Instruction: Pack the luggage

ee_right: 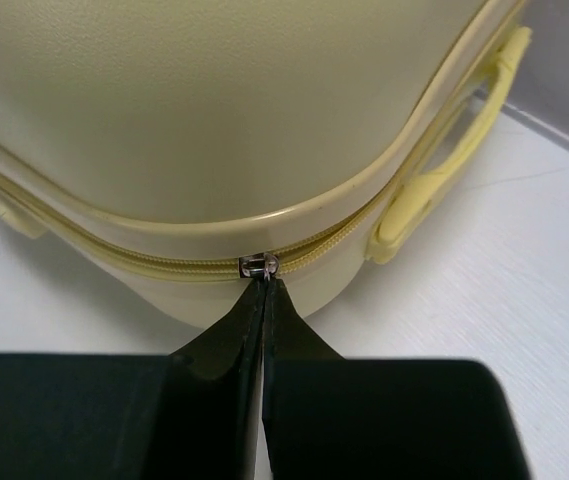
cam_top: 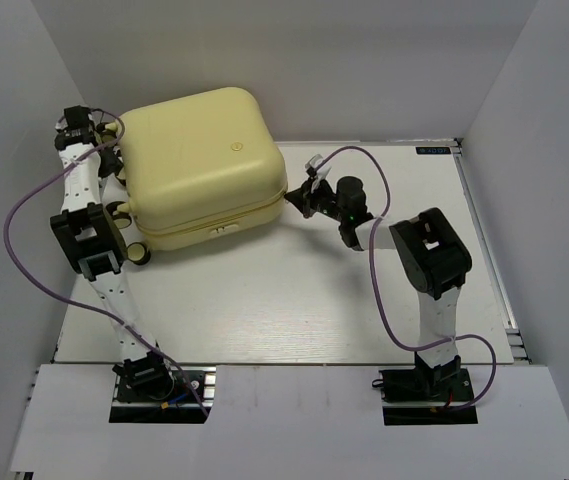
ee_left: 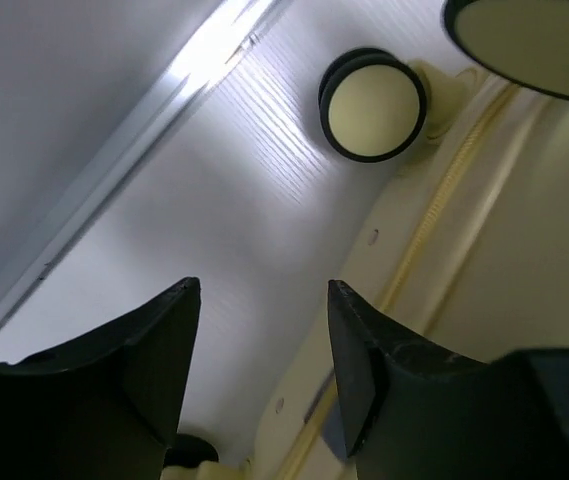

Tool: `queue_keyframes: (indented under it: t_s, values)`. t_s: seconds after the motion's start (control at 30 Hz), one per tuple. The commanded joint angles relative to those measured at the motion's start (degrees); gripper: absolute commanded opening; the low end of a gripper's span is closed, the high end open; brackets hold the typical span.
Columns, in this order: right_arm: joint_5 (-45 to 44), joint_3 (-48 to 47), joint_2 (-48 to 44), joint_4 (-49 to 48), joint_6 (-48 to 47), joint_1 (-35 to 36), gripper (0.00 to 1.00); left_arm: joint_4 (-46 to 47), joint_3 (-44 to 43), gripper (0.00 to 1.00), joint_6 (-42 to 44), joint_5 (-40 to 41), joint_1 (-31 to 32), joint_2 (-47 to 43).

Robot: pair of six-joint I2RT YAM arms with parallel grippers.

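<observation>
Pinching shut with the right tool (ee_right: 262,285) on the small metal zipper pull (ee_right: 260,266) at a corner of the pale yellow hard-shell suitcase (cam_top: 199,160), lying closed at the far left of the white bench (cam_top: 294,300). Hovering with the left tool (ee_left: 262,290) spread apart, empty, near a cream wheel (ee_left: 372,105).

The top camera looks down from above and behind the arm bases over the whole white table (cam_top: 294,310) and the pale yellow hard-shell suitcase (cam_top: 199,165). The left wrist camera sits close by its round cream wheel (ee_left: 372,105), and the right wrist camera is nearly against its small metal zipper pull (ee_right: 259,265). All three share that suitcase.
</observation>
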State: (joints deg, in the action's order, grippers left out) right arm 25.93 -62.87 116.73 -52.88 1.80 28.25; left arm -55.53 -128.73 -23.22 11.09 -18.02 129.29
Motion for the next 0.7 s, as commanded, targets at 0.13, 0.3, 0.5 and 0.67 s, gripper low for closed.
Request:
queue_keyframes:
  t_s: [0.13,0.3,0.5,0.67]
  values:
    - [-8.0,0.0,-4.2,-3.8,-6.8,-0.4,0.0,6.4,0.8,0.63,4.0,-20.5,7.3,5.1]
    - [-7.4,4.3,-7.1,-2.8,-9.5,-0.4,0.0,8.4,0.1,0.6,17.9,-27.4,16.3,6.4]
    - [-8.1,11.6,-12.9,0.8,-13.4,-0.2,0.0,6.8,3.6,0.54,30.5,-26.8,25.3,2.4]
    - [-10.1,17.4,-19.1,3.0,-14.5,0.0,0.0,7.1,6.4,0.5,33.1,-36.9,25.3,-0.3]
